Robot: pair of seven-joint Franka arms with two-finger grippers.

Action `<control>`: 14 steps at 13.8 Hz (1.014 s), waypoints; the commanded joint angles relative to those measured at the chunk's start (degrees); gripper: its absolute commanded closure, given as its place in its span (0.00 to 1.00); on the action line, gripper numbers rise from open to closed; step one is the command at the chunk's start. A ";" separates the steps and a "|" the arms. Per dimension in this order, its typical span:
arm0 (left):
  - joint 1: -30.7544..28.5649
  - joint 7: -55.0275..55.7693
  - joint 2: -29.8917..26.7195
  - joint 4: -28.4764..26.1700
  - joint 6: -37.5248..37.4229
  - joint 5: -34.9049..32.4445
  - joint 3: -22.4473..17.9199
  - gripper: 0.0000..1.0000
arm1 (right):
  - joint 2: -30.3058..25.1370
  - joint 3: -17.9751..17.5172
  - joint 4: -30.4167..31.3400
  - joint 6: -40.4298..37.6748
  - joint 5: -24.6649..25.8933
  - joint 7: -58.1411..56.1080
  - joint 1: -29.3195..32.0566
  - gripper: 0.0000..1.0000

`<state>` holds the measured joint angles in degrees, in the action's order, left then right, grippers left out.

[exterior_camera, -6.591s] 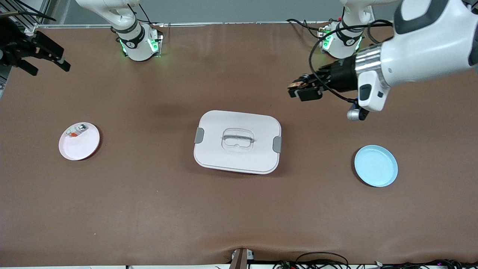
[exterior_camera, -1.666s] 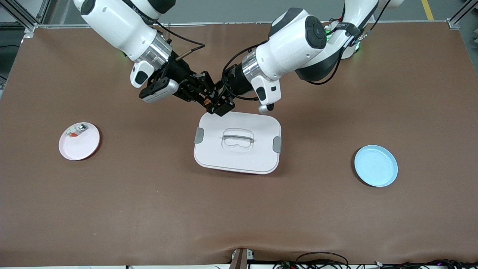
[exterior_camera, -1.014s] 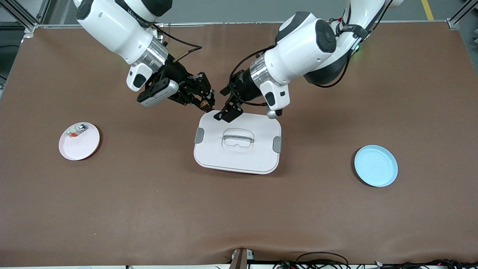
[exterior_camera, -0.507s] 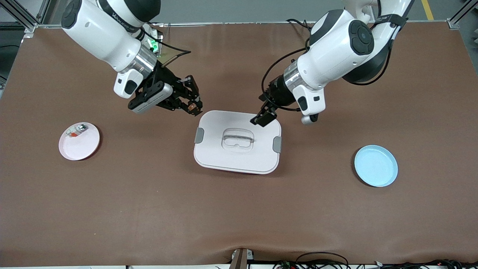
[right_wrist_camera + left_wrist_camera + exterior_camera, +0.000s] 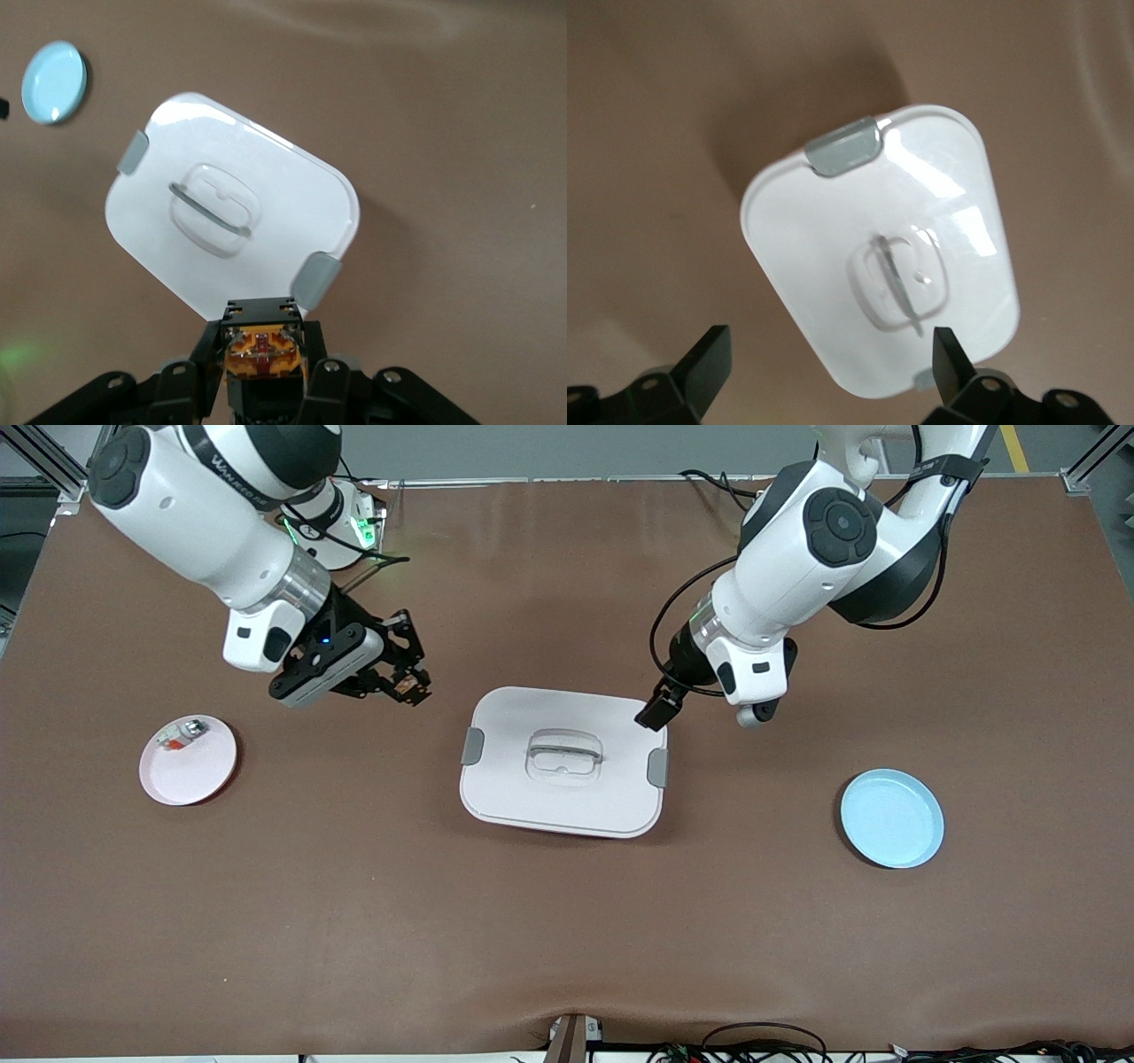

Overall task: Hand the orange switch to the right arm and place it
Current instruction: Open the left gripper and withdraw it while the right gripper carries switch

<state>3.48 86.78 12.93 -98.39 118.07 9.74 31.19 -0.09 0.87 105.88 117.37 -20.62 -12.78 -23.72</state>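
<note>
Three containers sit in front of you on the brown table (image 5: 567, 921). One is a white lidded box (image 5: 563, 762) at the middle, its lid on, with a grey clip at each short end and a moulded handle on top; what it holds you cannot see. One is a pink plate (image 5: 188, 760) toward the right arm's end, carrying a single small whitish-silver part (image 5: 180, 735) with an orange-red bit. One is a light blue plate (image 5: 891, 818) toward the left arm's end, with nothing lying on it.

You have two arms up over the table. Your right gripper (image 5: 409, 688) hangs over bare tabletop between the pink plate and the box, and its fingers are clamped tight on the one orange switch (image 5: 263, 351), whose orange face shows between them in the right wrist view. Your left gripper (image 5: 653, 713) is over the box's corner on the left arm's side, its fingers (image 5: 709, 366) spread wide with nothing between them.
</note>
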 commanded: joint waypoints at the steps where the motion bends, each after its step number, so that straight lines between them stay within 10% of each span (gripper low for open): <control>1: -4.25 -11.76 -2.82 -2.24 -6.16 -0.78 0.27 0.00 | 0.00 -0.60 -1.03 -5.03 2.67 -12.48 4.36 1.00; 5: -10.14 -36.53 -4.13 -2.42 -14.79 -0.78 0.19 0.00 | -0.52 -0.60 -0.41 -8.65 12.95 -26.91 7.71 1.00; 14: -24.46 -77.81 -14.23 -6.64 -15.42 -1.13 0.10 0.00 | -2.98 -0.60 8.10 -5.76 17.45 -57.67 20.01 1.00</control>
<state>-18.06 13.04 2.85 -102.74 102.90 9.49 30.99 -0.43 1.32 110.08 109.82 -4.49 -65.46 -6.59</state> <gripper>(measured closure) 0.000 0.590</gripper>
